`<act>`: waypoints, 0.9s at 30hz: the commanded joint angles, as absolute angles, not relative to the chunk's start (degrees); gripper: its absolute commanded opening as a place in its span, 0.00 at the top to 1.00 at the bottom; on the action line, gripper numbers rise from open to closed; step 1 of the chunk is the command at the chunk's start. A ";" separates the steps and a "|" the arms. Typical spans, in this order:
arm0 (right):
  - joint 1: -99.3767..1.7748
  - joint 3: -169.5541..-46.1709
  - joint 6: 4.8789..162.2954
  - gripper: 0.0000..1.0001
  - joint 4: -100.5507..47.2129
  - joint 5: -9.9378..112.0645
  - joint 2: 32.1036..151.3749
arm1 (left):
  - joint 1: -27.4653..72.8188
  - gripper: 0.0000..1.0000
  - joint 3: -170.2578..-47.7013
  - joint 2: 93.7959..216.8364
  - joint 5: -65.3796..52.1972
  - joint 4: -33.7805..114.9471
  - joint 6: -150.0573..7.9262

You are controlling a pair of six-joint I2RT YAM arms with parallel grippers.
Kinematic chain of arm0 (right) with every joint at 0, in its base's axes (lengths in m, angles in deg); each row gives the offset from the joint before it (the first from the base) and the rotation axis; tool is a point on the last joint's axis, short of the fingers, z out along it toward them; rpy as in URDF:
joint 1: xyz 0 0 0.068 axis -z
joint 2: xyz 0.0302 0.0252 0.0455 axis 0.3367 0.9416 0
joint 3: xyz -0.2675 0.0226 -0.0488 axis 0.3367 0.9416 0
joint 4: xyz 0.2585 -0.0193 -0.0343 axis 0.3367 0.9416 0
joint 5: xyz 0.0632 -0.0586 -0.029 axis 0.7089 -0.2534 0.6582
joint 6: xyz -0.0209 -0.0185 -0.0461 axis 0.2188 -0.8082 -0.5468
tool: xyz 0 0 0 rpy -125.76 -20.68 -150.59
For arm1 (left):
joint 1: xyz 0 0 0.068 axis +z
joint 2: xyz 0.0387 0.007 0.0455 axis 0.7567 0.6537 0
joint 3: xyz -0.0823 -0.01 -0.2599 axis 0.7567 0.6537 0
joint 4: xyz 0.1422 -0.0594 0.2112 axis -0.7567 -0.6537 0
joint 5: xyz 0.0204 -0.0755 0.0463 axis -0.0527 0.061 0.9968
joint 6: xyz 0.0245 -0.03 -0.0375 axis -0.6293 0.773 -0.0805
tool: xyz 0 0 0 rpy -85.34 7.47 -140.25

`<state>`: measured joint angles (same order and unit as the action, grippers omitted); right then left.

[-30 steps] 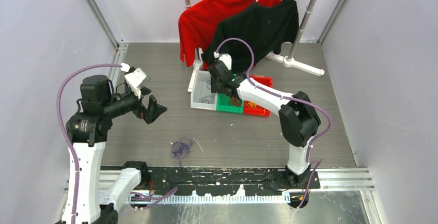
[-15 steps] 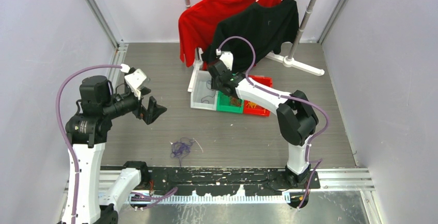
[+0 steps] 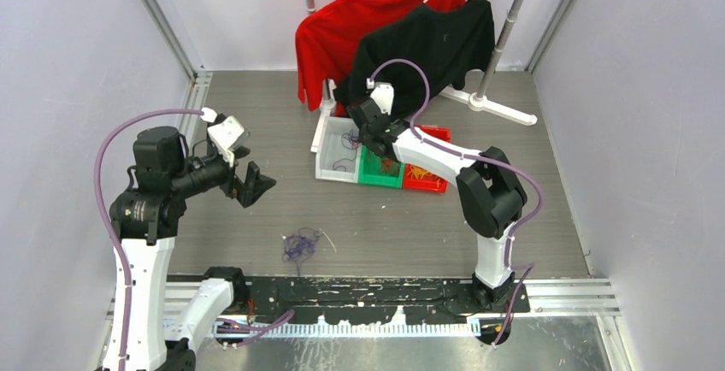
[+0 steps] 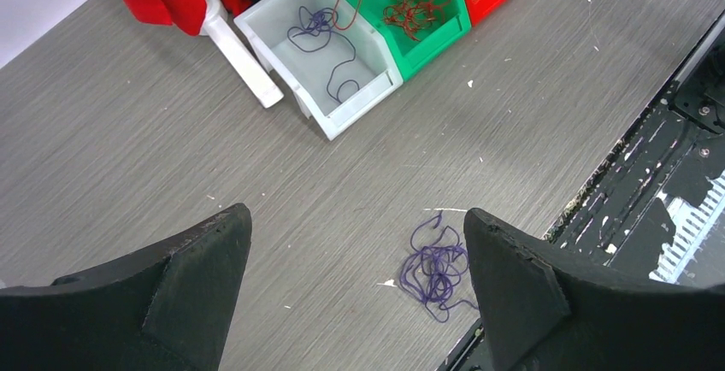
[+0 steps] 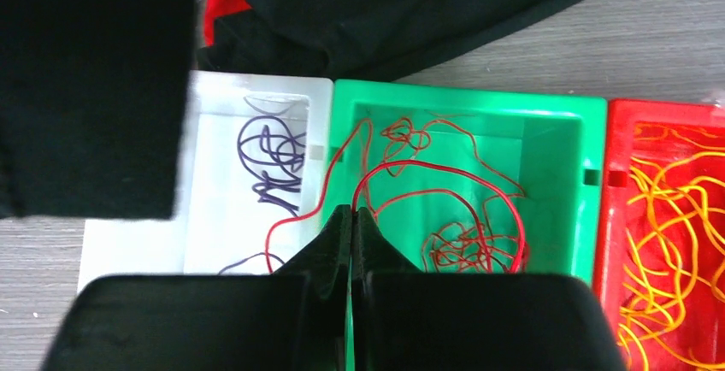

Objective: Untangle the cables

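Note:
A loose purple cable tangle [image 3: 299, 243] [image 4: 436, 264] lies on the table near the front rail. Three bins stand side by side. The white bin [image 3: 325, 168] [image 5: 205, 234] holds purple cables [image 5: 269, 161]. In the green bin [image 3: 376, 180] [image 5: 556, 157] lie dark red cables [image 5: 466, 247], and in the red bin [image 3: 429, 186] [image 5: 617, 140] yellow-orange cables [image 5: 675, 217]. My right gripper [image 3: 374, 143] [image 5: 352, 211] hangs over the white and green bins' shared wall, shut on a red cable [image 5: 342, 166] that trails into the white bin. My left gripper [image 3: 248, 185] [image 4: 356, 211] hovers open and empty above the table.
A red shirt [image 3: 342, 25] and a black shirt [image 3: 432, 42] hang on a rack just behind the bins, the black one close over my right gripper. The rack's white foot [image 3: 500, 110] [image 4: 244, 59] lies beside the bins. A black rail [image 3: 359, 294] runs along the front edge.
My right gripper's jaws have closed on the red cable and the gripper has shifted slightly back over the bins. The left arm and the purple tangle have not moved.

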<state>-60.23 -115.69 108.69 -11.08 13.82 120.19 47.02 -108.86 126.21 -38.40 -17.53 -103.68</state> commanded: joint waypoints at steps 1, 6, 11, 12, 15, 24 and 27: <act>-59.30 -112.90 108.69 0.99 -14.74 11.52 113.67 | 47.06 0.06 -108.96 125.44 -38.99 -15.35 -104.35; -57.81 -107.53 108.50 0.99 -16.44 11.77 109.62 | 47.07 0.06 -109.01 125.31 -39.06 -15.45 -104.35; -56.39 -104.29 107.83 0.99 -17.42 12.99 106.75 | 47.07 0.06 -109.06 125.41 -39.40 -15.46 -104.14; -56.26 -104.32 107.35 0.99 -17.20 13.29 106.73 | 47.07 0.06 -109.08 125.43 -39.40 -15.47 -104.02; -56.13 -104.16 105.13 0.99 -17.33 15.18 107.53 | 47.07 0.06 -109.26 125.38 -39.48 -15.42 -103.97; -57.79 -108.57 101.83 0.99 -13.85 19.72 116.31 | 47.07 0.06 -109.57 125.22 -39.35 -15.98 -104.30; -58.89 -110.00 101.08 0.99 -13.64 20.94 118.73 | 47.06 0.06 -109.61 125.24 -39.25 -16.12 -104.48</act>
